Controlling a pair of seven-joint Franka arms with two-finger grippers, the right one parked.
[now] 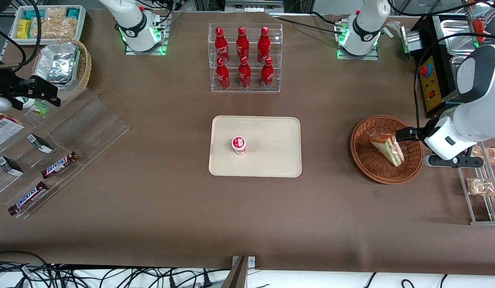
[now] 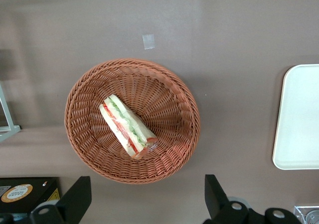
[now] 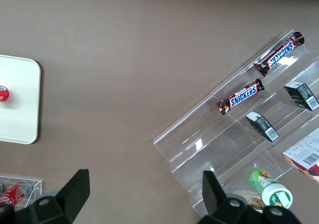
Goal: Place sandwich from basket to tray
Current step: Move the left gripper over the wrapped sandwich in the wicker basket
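The sandwich (image 1: 387, 149) (image 2: 128, 126), a wrapped white-bread wedge with green and red filling, lies in the reddish-brown wicker basket (image 1: 367, 160) (image 2: 169, 94) toward the working arm's end of the table. My left gripper (image 1: 403, 134) (image 2: 144, 199) hangs above the basket's rim, beside the sandwich, open and holding nothing. Its black fingers (image 2: 75, 200) stand wide apart over the basket just inside the rim. The cream tray (image 1: 271, 160) (image 2: 299, 119) lies at the table's middle with a small red-and-white cup (image 1: 238, 145) on it.
A clear rack of red bottles (image 1: 243, 58) stands farther from the front camera than the tray. A wire rack of bagged snacks (image 1: 485, 176) and a control box (image 1: 431, 84) flank the basket. Acrylic shelves with Snickers bars (image 1: 59, 165) lie toward the parked arm's end.
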